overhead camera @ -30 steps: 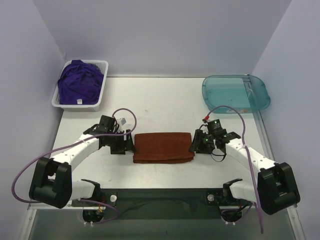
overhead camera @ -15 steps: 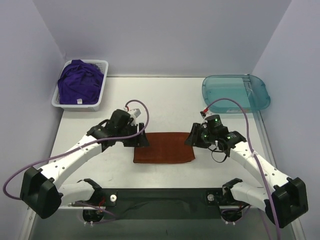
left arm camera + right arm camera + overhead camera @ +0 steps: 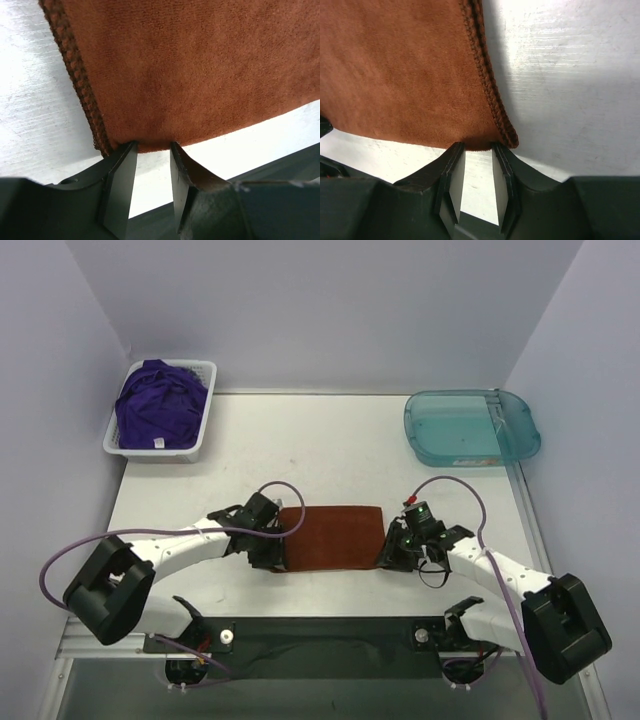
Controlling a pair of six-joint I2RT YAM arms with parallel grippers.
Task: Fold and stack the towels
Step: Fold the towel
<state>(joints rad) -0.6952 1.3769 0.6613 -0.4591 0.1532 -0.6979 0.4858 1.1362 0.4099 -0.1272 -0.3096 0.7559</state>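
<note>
A rust-orange towel (image 3: 335, 537) lies flat on the table between my two arms. My left gripper (image 3: 278, 552) is at its near-left corner. In the left wrist view the jaws (image 3: 152, 145) stand apart, their tips touching the towel's (image 3: 200, 65) near edge, with bare table showing between the pads. My right gripper (image 3: 388, 555) is at the near-right corner. Its jaws (image 3: 479, 146) also stand a little apart, with the tips against the towel's (image 3: 405, 70) hem beside the stitched side edge. Purple towels (image 3: 160, 405) lie heaped in the basket at the far left.
The white slotted basket (image 3: 207, 368) stands at the table's far left corner. A translucent teal tray (image 3: 470, 425) sits at the far right. Purple cables loop off both arms. The table's dark near edge (image 3: 320, 625) runs just on my side of the grippers.
Both grippers moved a short way down to the towel's near corners. Both sets of jaws have narrowed. The towel now covers a slightly shorter, squarer patch.
</note>
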